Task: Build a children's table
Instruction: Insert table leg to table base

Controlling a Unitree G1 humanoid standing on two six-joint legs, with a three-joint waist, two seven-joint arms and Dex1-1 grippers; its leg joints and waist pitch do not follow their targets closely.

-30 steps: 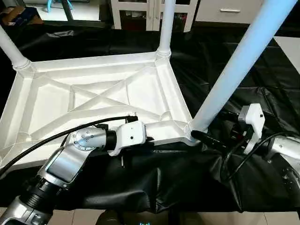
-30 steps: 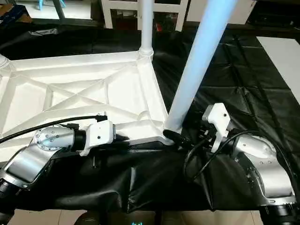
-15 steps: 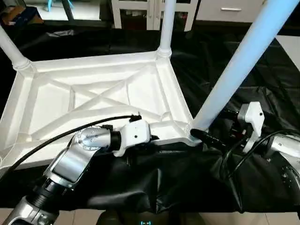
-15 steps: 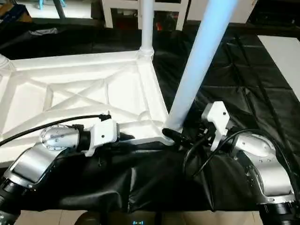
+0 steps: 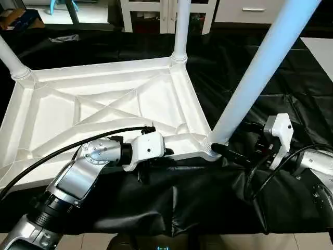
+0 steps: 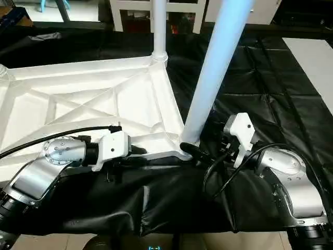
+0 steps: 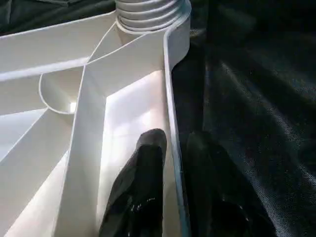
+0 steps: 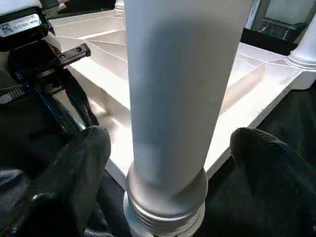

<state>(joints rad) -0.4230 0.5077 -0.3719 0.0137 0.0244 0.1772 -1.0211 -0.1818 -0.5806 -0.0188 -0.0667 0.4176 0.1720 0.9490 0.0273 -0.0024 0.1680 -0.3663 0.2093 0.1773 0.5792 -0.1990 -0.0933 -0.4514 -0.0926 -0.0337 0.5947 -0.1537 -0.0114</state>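
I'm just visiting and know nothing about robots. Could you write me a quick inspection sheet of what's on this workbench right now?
Surface: black-draped work table, cloth wrinkled.
Job's things: white plastic rectangular tabletop lies underside up; white tube legs stand in three corner sockets, the near one leaning.
Clutter: nothing seen.
Grippers: left gripper pinches the tabletop's near rim; right gripper open, fingers either side of the near leg's base.
Cables: black cable along the left arm; another loops by the right wrist.
Surroundings: white cabinets behind.
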